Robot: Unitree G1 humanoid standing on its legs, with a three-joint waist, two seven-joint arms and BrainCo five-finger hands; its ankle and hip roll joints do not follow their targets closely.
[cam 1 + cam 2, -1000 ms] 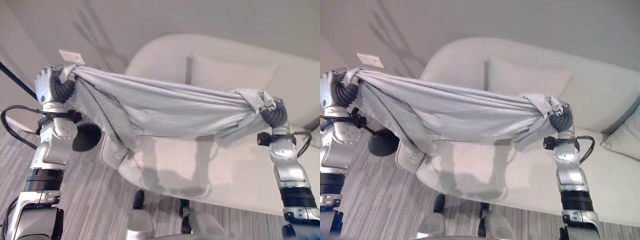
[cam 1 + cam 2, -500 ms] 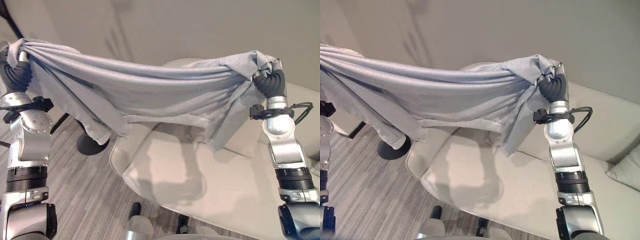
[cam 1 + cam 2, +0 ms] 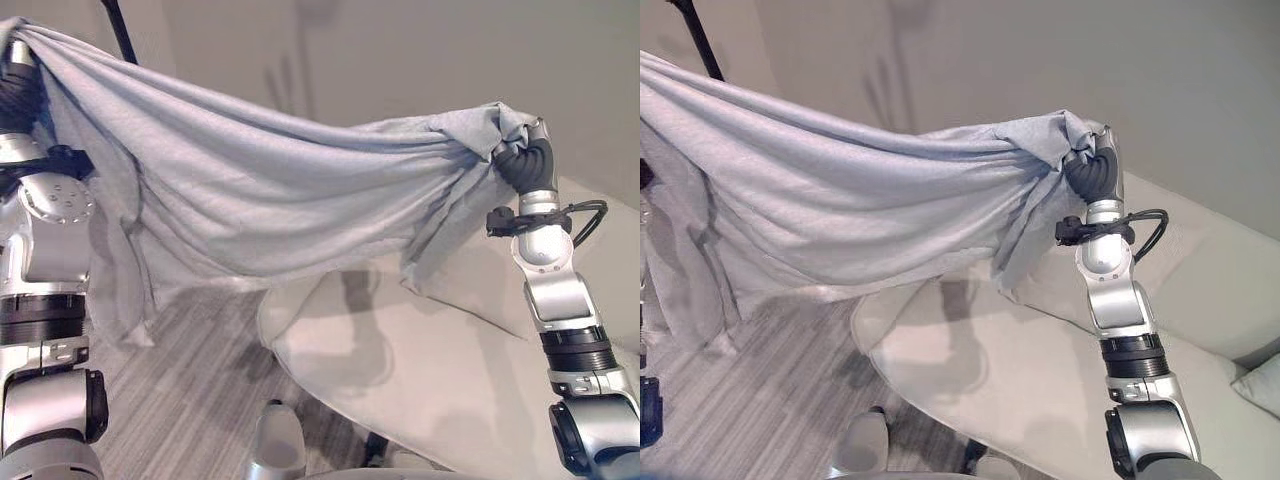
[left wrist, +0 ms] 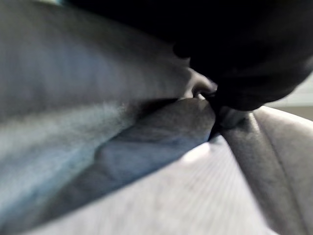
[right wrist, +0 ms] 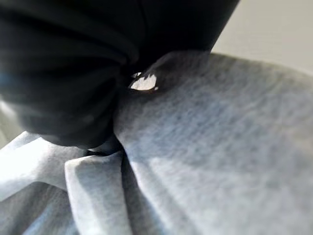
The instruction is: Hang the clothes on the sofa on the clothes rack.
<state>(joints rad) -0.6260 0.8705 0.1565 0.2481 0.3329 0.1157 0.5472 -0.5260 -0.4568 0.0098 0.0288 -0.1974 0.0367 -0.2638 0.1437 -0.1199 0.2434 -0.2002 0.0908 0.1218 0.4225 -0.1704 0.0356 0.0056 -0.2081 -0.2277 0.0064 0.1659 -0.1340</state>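
A pale grey garment (image 3: pixel 270 190) is held raised in the air, stretched wide between the two hands above the near end of the cream sofa (image 3: pixel 440 370). One bunched corner is clamped in the right hand (image 3: pixel 527 160), whose fingers are buried in the gathered cloth; the closed grip is seen up close in the right wrist view, where fabric (image 5: pixel 205 147) is pinched against the dark cover. The opposite corner is gripped at the left hand (image 3: pixel 20 85), high at the upper left, and folds of cloth (image 4: pixel 146 142) are seen drawn into that hand in the left wrist view.

The top edge sags between the hands. The lower edge hangs loose and uneven, deepest on the left, where a flap drops alongside the left arm toward the striped floor (image 3: pixel 190 370). The garment is lifted clear of the sofa seat, whose rounded front edge lies below and apart from the hem. A dark slanting pole (image 3: pixel 698 38) is seen at the upper left, behind the cloth's top edge. Open floor is seen left of the sofa, beneath the hanging flap.
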